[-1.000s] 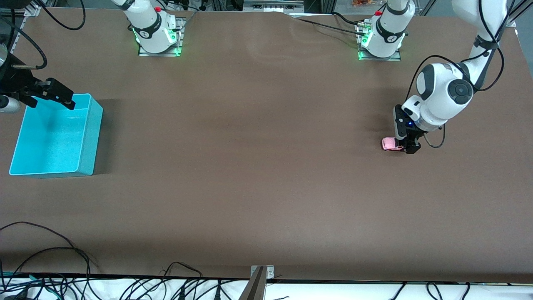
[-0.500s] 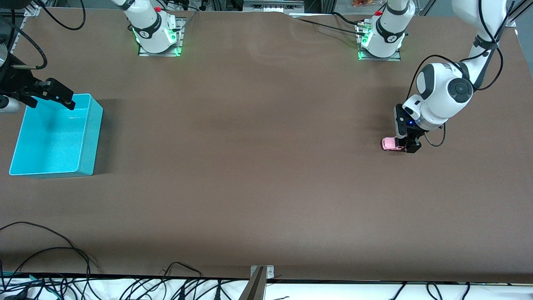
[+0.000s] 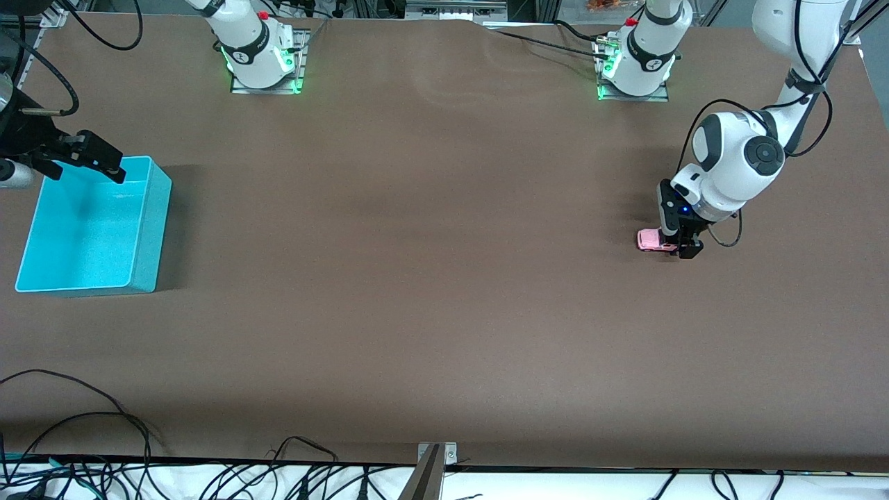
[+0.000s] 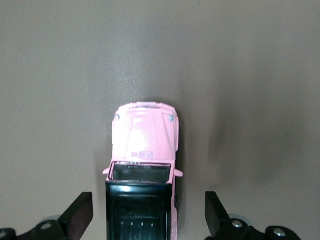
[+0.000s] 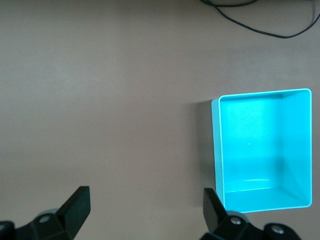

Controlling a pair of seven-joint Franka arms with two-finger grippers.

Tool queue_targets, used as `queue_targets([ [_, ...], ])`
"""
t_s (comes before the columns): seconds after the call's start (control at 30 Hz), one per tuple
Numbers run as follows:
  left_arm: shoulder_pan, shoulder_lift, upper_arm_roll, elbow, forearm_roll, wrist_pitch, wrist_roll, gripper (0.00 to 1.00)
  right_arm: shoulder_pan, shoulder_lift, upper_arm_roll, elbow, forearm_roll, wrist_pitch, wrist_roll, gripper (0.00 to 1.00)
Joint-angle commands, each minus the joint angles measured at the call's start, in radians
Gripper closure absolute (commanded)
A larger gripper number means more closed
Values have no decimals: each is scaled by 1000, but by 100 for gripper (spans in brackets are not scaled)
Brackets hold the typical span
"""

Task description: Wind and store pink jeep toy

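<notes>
The pink jeep toy [image 3: 651, 240] stands on the brown table toward the left arm's end. In the left wrist view the jeep [image 4: 145, 145] shows a pink hood and a black roof. My left gripper [image 3: 684, 244] is low over its black rear. It is open [image 4: 148, 212], one finger on each side of the roof with a gap on both sides. My right gripper [image 3: 104, 163] waits open over the corner of the turquoise bin [image 3: 149, 229] at the right arm's end. It holds nothing [image 5: 147, 205]. The bin [image 5: 216, 150] is empty.
Both arm bases [image 3: 260, 59] stand along the table's edge farthest from the front camera. Loose black cables [image 3: 104, 430] lie along the edge nearest to it. A cable [image 5: 250, 20] also shows in the right wrist view.
My left arm has sunk slightly over the jeep. The jeep, the bin and the right arm have not moved.
</notes>
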Motion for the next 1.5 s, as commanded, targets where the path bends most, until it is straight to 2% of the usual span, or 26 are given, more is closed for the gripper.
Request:
queue_targets([
  [0.0,19,16,-1,3,-8,28,61,53,1,9,2,22,-16,-9,-12,0],
  [0.03,20,16,-1,3,-8,28,67,68,1,7,2,22,-16,-9,-12,0],
  [0.13,20,18,-1,9,-7,28,75,94,-1,9,2,22,-16,-9,-12,0],
  [0.2,20,19,-1,11,-7,28,76,99,-1,9,2,22,-16,-9,-12,0],
  [0.6,20,-7,2,14,-4,13,81,100,-1,9,2,22,-16,-9,-12,0],
  [0.97,20,-34,8,60,-16,-111,70,100,1,7,2,22,-16,-9,-12,0],
  [1.23,36,16,31,57,-74,-111,60,100,1,9,2,22,-16,-9,-12,0],
  [1.47,36,71,54,63,-76,-110,64,100,1,7,2,22,-16,-9,-12,0],
])
